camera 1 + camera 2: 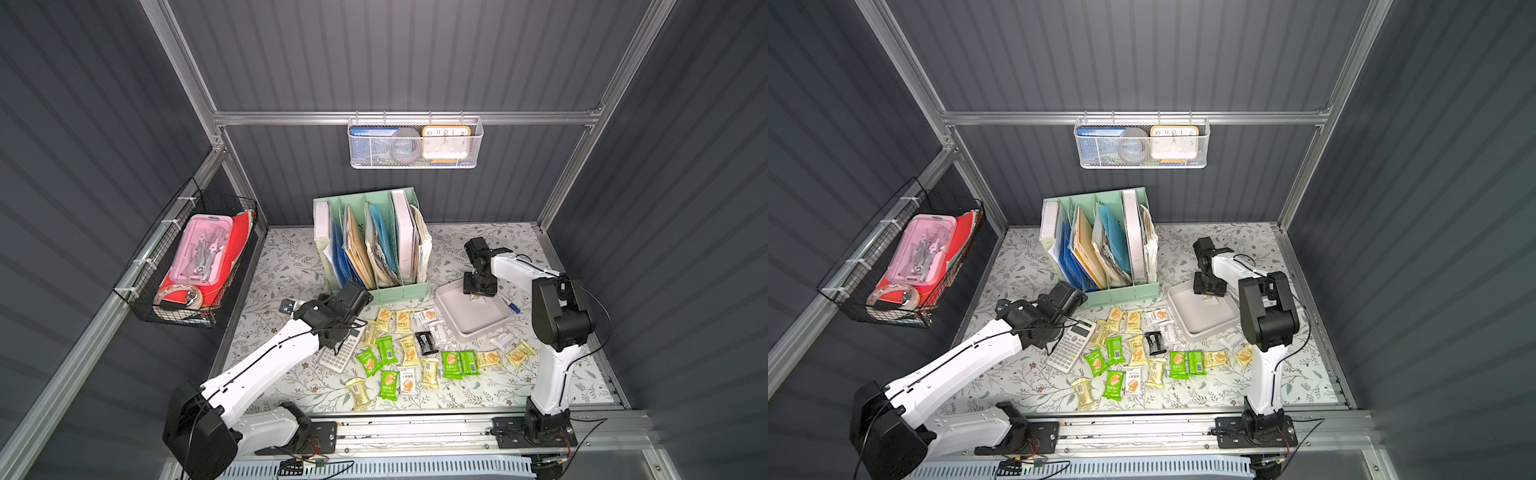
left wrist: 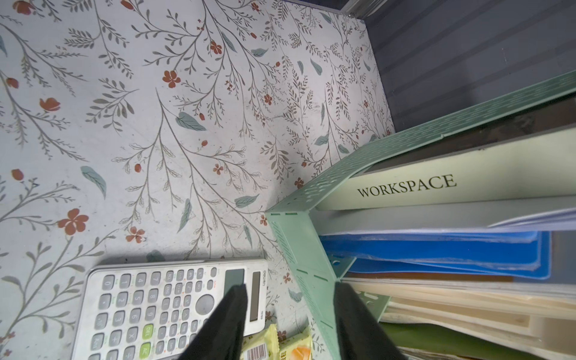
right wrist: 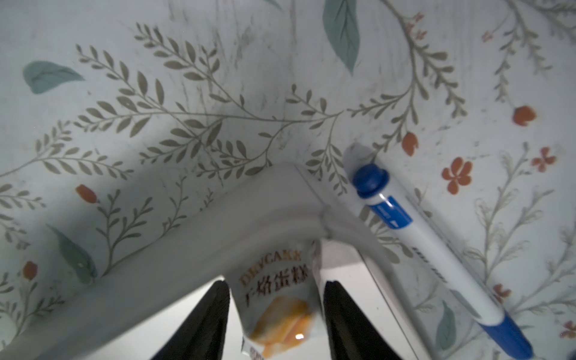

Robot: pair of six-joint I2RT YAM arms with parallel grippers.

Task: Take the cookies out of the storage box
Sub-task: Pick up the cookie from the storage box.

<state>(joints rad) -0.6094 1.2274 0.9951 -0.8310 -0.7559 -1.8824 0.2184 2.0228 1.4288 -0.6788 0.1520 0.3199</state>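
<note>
The storage box (image 1: 469, 326), a shallow white-grey tray, sits right of centre on the floral table in both top views (image 1: 1200, 323). My right gripper (image 1: 478, 296) reaches down into its far corner. In the right wrist view its fingers stand open (image 3: 276, 283) on either side of a white cookie packet (image 3: 274, 299) that leans in the box corner. Several cookies (image 1: 409, 353), pale yellow, green, white and one black, lie spread on the table in front of the box. My left gripper (image 2: 290, 286) hovers open and empty over two pale yellow cookies (image 2: 271, 343).
A white calculator (image 1: 338, 357) lies under the left gripper. The mint green file organiser (image 1: 374, 241) stands just behind it. A blue-capped marker (image 3: 436, 249) lies against the box's right side. A black wire basket (image 1: 187, 266) and a white mesh basket (image 1: 415, 143) hang on the walls.
</note>
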